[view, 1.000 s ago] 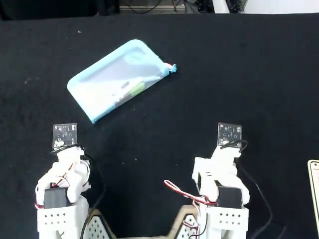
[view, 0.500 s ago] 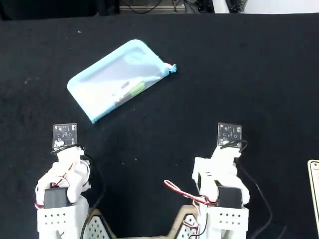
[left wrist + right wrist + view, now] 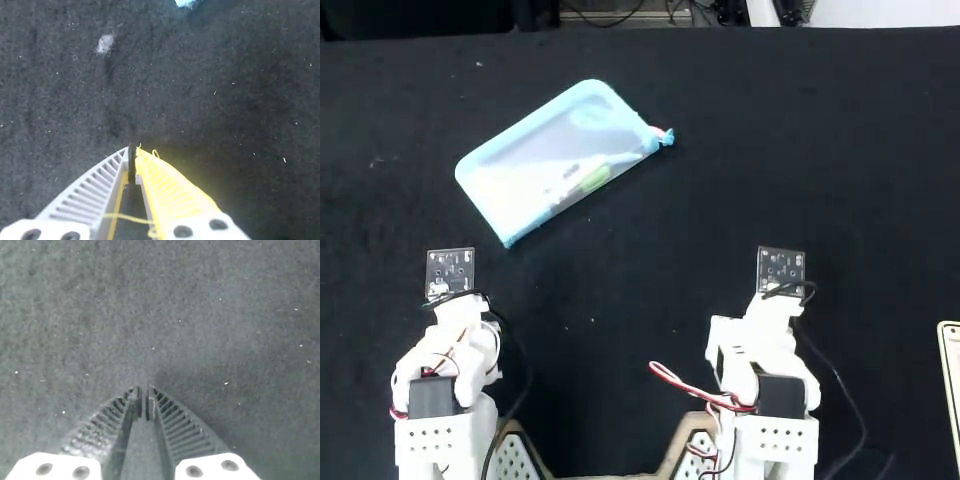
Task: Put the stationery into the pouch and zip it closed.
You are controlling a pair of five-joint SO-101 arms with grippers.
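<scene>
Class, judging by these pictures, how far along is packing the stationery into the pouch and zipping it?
Looks done: stationery shows through the pouch, and the zip pull sits at its end corner, so it seems zipped, though the seam is too small to confirm. In hand: nothing; the left gripper and right gripper are shut, empty, over the table. Left: likely nothing.

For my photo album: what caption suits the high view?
Left arm and right arm rest folded before a blue pouch holding stationery on a black table.

A robotics lab bench: black-clothed table (image 3: 770, 150), cables (image 3: 620, 12) behind.
</scene>
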